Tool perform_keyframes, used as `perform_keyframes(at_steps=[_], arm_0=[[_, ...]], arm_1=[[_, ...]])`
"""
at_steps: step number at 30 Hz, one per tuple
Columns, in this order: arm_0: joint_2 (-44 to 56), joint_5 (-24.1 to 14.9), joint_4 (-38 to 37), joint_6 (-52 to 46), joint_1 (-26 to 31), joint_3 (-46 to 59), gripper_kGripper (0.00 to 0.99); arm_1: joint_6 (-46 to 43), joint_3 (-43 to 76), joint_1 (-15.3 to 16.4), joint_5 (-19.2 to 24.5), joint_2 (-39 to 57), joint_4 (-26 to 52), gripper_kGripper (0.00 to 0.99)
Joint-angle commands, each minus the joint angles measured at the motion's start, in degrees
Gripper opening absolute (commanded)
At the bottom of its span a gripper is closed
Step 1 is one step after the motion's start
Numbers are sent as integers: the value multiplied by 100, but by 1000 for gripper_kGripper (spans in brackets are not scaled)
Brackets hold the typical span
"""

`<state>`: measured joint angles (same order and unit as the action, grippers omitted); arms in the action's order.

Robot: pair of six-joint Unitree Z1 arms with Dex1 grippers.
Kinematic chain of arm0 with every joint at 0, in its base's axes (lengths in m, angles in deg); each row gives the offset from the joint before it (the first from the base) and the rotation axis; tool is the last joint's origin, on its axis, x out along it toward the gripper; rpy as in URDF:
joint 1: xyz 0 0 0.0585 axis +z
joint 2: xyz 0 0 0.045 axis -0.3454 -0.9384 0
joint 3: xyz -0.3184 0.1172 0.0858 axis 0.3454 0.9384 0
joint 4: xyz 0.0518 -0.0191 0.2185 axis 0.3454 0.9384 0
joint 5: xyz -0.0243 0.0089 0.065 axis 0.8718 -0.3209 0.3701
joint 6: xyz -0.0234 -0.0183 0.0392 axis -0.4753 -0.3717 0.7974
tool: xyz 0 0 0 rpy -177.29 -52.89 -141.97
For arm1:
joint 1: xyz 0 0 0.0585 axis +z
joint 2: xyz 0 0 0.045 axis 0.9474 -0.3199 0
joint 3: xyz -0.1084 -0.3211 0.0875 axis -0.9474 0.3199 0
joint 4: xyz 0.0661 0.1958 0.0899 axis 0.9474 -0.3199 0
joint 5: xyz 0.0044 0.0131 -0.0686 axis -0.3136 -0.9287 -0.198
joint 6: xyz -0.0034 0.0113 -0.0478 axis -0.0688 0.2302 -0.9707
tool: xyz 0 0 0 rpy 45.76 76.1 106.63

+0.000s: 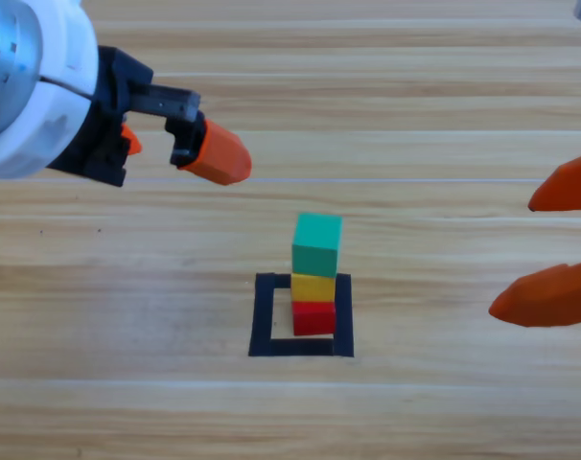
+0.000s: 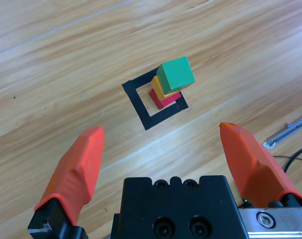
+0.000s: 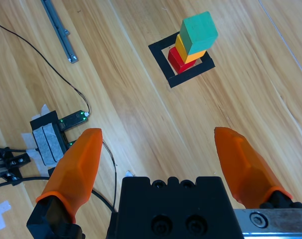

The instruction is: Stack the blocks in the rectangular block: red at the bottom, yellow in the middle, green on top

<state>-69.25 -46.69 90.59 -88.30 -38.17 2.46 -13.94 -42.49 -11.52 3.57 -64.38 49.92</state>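
Inside the rectangular block, red, yellow and green stand stacked, so the left gripper and right gripper, jaws apart and empty, need only stay clear.

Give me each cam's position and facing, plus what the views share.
High view: fixed above the table, looking down on the stack in the black tape frame; left gripper upper left, right gripper at right edge.
Left wrist view: looks along its open orange fingers at the stack.
Right wrist view: along its open fingers at the stack, cables nearby.
All three show green cube on yellow cube on red cube.
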Motion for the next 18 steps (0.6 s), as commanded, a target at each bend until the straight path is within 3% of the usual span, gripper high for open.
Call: perform_keyframes(at_steps=[1, 18], arm_0=[[-146, -61, -93, 19, -86, 100, 990], [-181, -96, -216, -7, -86, 285, 990]], arm_1=[[-75, 104, -120, 19, -25, -117, 990], [-93, 192, -120, 19, -42, -117, 990]])
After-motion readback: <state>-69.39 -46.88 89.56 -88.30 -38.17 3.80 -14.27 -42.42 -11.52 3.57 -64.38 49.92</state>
